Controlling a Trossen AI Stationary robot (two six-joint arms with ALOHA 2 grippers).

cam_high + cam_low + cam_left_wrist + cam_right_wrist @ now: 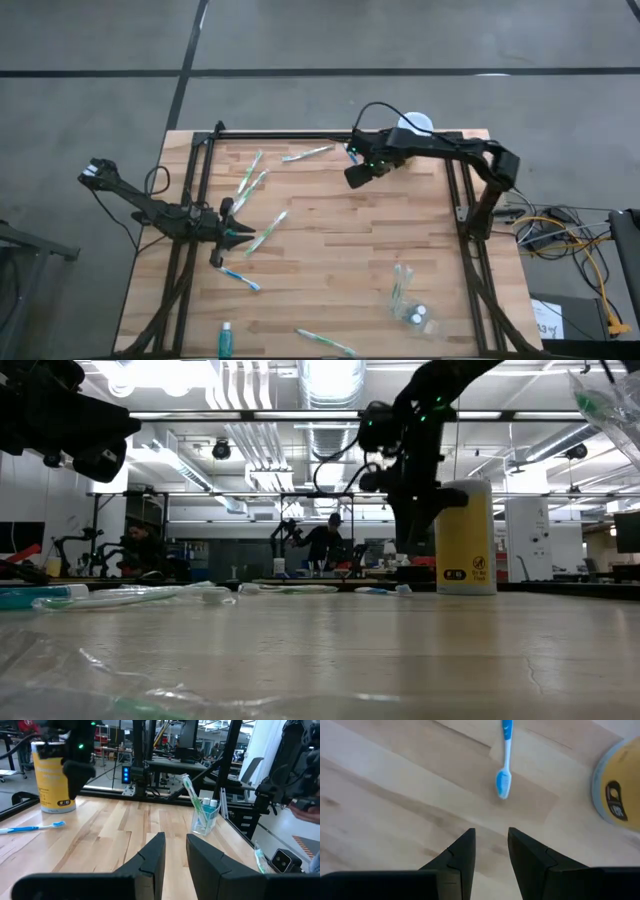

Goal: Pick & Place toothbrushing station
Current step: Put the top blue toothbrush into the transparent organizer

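Hovering above the far edge of a pale butcher-block table [330,250], the right gripper [356,177] points straight down with its two dark wedge-shaped fingers parted by a narrow gap and nothing between them. Just ahead of its fingertips lies a slim white-and-blue toothbrush [505,765], flat on the wood with its bristled head nearest the gripper, so this looks like the next item to be collected. Beside that brush stands a tall yellow cylinder [465,538] with a white top, matte and smooth; it appears to be no part of the station.

Near the table's left edge, the left gripper [232,233] is held well up, its fingers also slightly apart and empty. A white-green toothbrush [266,232] lies on the table well below its tips.

The station itself is a small clear plastic cup [205,817] near the front right corner, thin-walled and see-through. It already holds a green-handled toothbrush [192,795] leaning upright and small white-capped tubes, which suggests the sorting is under way.

Other thin brushes lie scattered flat across the wood grain, two of them close together, and a teal tube [227,340] rests at the front edge.
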